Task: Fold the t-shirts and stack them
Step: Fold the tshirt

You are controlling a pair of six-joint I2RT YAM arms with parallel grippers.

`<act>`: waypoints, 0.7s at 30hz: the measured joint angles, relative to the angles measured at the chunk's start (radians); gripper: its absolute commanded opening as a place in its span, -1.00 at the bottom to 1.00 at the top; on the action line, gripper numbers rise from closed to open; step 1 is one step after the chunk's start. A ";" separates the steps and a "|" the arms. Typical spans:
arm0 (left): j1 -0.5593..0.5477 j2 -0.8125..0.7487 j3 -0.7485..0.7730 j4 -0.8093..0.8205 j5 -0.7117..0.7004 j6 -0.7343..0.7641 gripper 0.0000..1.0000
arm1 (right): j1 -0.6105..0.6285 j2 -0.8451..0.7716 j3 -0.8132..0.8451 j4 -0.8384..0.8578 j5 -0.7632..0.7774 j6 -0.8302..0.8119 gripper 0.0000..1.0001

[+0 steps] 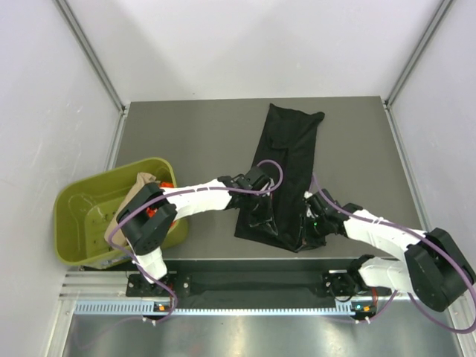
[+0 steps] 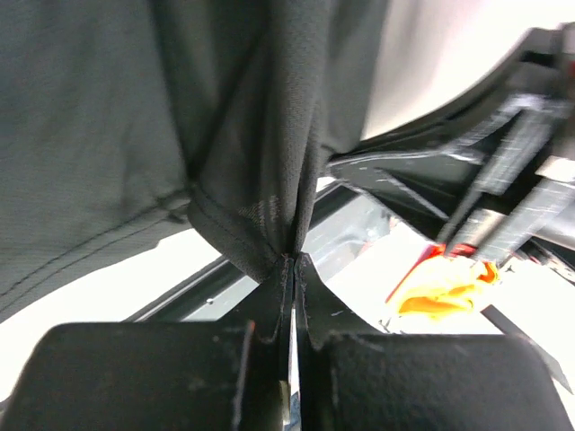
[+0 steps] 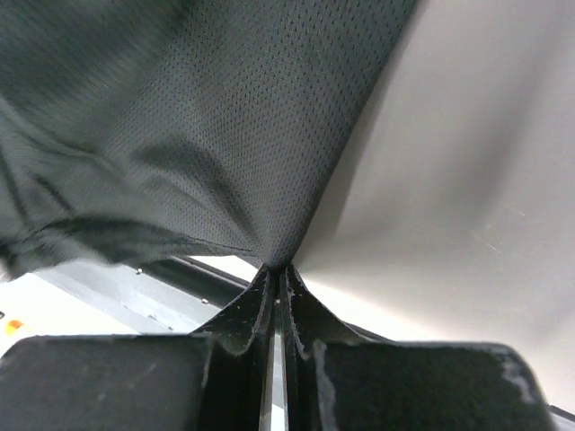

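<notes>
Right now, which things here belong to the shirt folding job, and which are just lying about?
Job: black t-shirt, pinched by left hand and right hand; beige shirt and orange-red shirt, inside the olive-green tub.
Lying about: olive-green tub, table.

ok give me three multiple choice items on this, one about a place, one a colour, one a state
1. Where is the olive-green tub? A) at the table's left edge B) far right corner C) on the shirt
2. What colour is the spread t-shirt? A) beige B) black C) white
3. The left tool is: A) open over the tub B) out of view C) shut on the t-shirt
Answers: 1 A, it overhangs that edge; 2 B, the cloth is black; 3 C, its wrist view shows cloth pinched in it.
</notes>
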 measured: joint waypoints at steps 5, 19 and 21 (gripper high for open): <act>0.000 0.000 -0.039 0.008 -0.011 -0.009 -1.00 | -0.001 -0.034 -0.014 -0.010 0.016 -0.003 -1.00; -0.010 0.077 -0.058 -0.059 -0.098 0.060 -0.49 | -0.023 -0.049 -0.020 -0.018 0.022 -0.018 -1.00; -0.016 0.073 -0.054 -0.068 -0.096 0.073 -0.28 | -0.029 -0.052 -0.022 -0.019 0.022 -0.021 -1.00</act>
